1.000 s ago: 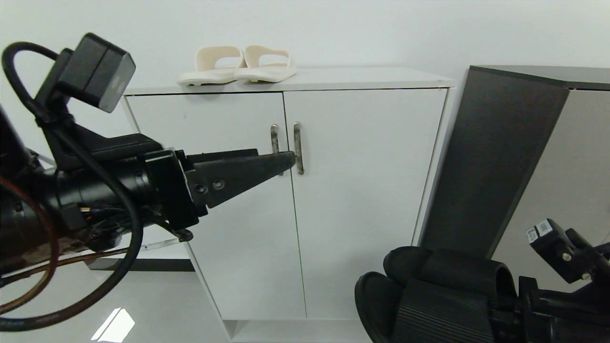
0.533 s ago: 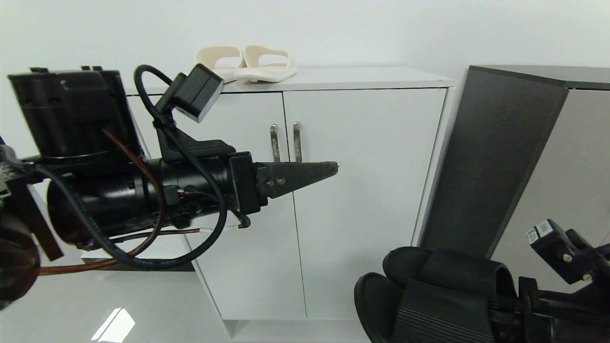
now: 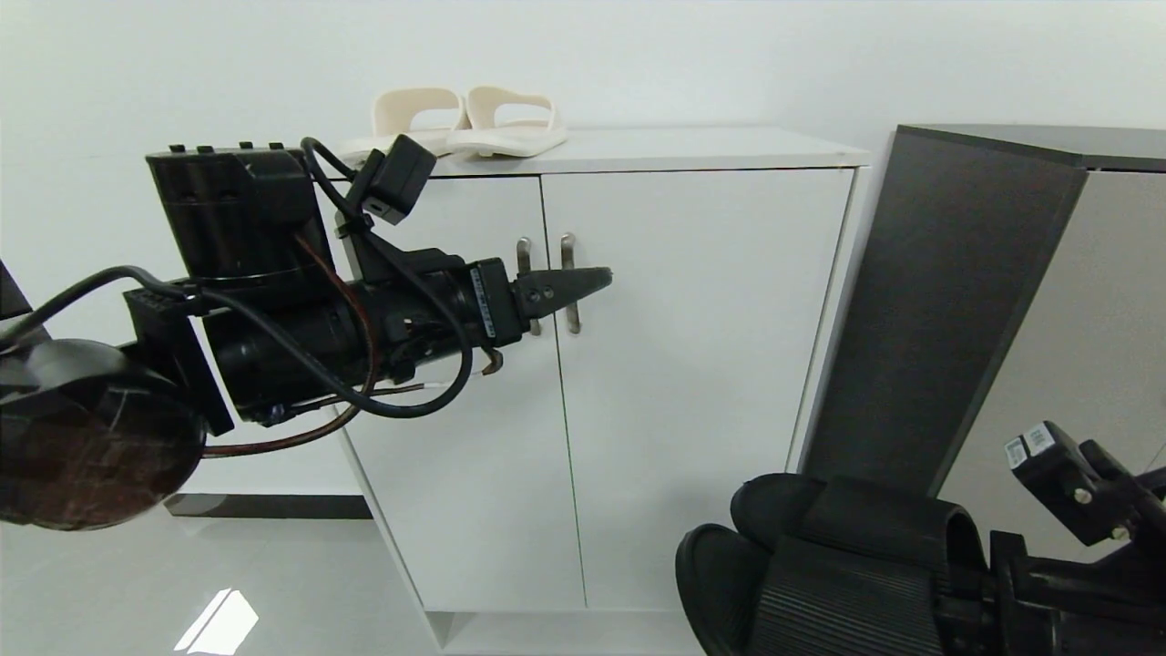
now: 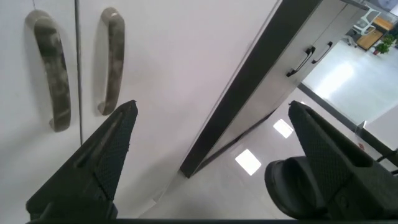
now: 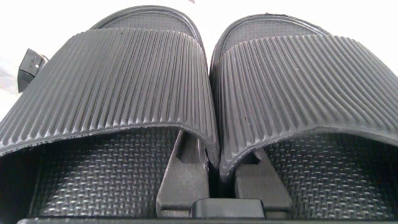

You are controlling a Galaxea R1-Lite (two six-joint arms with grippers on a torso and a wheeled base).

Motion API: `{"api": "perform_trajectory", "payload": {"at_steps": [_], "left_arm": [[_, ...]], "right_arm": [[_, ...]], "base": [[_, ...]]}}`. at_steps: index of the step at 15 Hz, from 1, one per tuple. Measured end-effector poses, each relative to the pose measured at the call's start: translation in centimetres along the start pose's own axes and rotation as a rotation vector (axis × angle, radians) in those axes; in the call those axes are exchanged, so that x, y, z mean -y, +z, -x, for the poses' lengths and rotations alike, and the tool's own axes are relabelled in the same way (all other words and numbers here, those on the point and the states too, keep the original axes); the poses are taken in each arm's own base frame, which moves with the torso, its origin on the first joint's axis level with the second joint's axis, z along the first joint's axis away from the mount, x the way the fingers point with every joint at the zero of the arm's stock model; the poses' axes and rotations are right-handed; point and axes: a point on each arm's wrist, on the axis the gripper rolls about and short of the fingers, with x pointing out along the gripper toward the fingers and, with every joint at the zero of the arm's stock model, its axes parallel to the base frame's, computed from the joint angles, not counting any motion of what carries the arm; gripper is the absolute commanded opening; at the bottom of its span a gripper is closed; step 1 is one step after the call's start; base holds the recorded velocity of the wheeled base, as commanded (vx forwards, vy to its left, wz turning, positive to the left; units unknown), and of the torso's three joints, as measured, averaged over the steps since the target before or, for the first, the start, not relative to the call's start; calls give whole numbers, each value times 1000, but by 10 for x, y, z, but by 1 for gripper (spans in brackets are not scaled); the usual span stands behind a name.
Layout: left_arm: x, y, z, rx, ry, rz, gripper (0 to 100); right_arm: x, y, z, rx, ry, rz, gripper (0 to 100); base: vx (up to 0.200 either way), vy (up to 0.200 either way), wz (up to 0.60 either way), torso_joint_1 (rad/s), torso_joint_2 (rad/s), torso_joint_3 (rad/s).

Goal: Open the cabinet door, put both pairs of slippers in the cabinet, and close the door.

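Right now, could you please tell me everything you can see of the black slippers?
The black slippers are a pair of slides, side by side, inner edges pressed together. Each has a broad ribbed strap over a diamond-textured footbed; they look like moulded rubber. The right gripper holds them, one of its fingers in each slipper, pinching the inner walls. In the head view they sit low, before the cabinet, by its right door.
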Motion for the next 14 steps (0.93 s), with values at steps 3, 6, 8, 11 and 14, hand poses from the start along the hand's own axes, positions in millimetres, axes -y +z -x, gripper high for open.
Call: {"api": "perform_trajectory", "payload": {"at_steps": [3,6,8,11,14], "left_arm": [[-5,3,-10,5,5,2,100],[-12,2,-20,-1,15,6,100],[-17,1,-26,-4,25,9,100],[-27,1,-36,-4,43,12,100],[-33,-1,-44,-10,48,17,100]], "right_arm": [[0,0,0,0,0,0,0],[0,0,0,0,-1,0,0],[0,0,0,0,0,4,0],[0,0,0,0,0,13,0],[0,0,0,-1,-1,13,0]], "base": [[0,0,0,0,0,0],[0,0,0,0,0,0],[0,0,0,0,0,0],[0,0,0,0,0,0],[0,0,0,0,0,0]]}}
